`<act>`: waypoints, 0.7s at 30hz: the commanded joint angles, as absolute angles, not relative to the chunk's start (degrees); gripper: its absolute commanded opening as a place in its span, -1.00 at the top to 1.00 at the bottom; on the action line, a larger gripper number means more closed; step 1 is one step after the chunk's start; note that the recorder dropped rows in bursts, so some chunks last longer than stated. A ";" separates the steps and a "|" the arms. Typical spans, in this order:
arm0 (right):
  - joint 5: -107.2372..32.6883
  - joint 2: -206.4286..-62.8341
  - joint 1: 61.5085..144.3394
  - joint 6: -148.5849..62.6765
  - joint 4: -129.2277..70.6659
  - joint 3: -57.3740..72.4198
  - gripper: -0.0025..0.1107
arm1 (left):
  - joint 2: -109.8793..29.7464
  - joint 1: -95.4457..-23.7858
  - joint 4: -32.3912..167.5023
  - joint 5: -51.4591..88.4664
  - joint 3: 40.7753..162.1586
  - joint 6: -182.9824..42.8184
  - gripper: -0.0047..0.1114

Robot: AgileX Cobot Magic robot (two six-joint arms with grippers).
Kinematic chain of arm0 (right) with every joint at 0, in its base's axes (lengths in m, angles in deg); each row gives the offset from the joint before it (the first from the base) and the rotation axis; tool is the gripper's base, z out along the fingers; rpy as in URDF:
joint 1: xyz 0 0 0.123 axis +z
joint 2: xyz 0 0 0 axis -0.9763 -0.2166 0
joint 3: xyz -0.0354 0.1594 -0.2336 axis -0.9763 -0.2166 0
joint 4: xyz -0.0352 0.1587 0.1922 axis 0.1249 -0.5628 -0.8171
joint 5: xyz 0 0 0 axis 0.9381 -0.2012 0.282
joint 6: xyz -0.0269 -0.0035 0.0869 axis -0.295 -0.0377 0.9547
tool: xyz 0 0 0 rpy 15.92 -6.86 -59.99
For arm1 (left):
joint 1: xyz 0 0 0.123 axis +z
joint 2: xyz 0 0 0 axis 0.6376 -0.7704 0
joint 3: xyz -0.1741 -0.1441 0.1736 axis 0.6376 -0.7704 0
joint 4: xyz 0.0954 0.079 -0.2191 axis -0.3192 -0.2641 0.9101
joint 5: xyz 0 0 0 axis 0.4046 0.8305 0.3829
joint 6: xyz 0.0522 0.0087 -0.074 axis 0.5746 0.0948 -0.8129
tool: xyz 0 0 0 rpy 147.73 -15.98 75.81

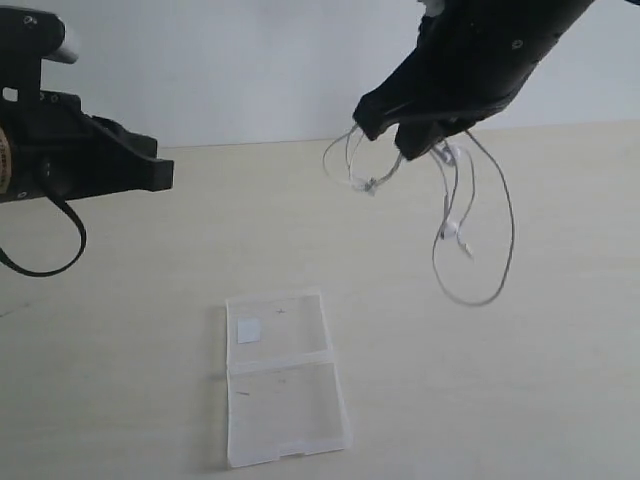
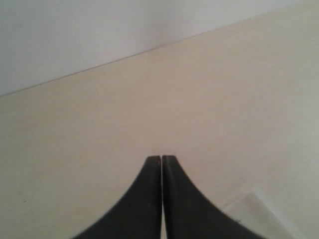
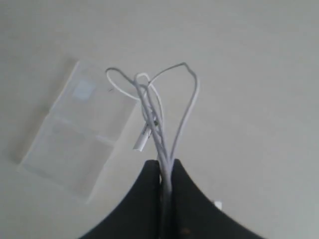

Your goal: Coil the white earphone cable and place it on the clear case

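White earphone cable, thin and looped, dangles in the exterior view from the black right hand, which is clamped on it above the pale tabletop. The flat clear plastic case lies open there, apart from the cable. Left wrist view: the black left hand is pressed together, empty. Right wrist view: strands bunch between the closed fingers.

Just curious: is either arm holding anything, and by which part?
The right jaws pinch the cable by its gathered strands, loops hanging free; the left jaws are shut on nothing.
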State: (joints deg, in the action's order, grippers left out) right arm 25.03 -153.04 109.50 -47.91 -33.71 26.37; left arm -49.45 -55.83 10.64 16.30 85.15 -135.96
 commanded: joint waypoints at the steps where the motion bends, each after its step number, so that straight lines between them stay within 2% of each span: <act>1: 32.69 -153.32 112.91 -48.49 -40.27 28.23 0.96 | -48.92 -55.52 11.04 20.14 83.10 -135.78 0.92; 7: 32.69 -158.98 116.69 -39.19 -40.75 29.86 0.96 | -48.92 -55.62 12.36 19.76 77.82 -136.01 0.92; 16: 32.69 -171.62 116.80 -37.41 -49.59 30.14 0.96 | -48.83 -55.62 14.07 16.80 69.43 -136.14 0.92; 21: 32.69 -177.27 116.80 -37.12 -50.09 34.68 0.96 | -48.83 -55.62 14.16 13.91 66.93 -136.14 0.92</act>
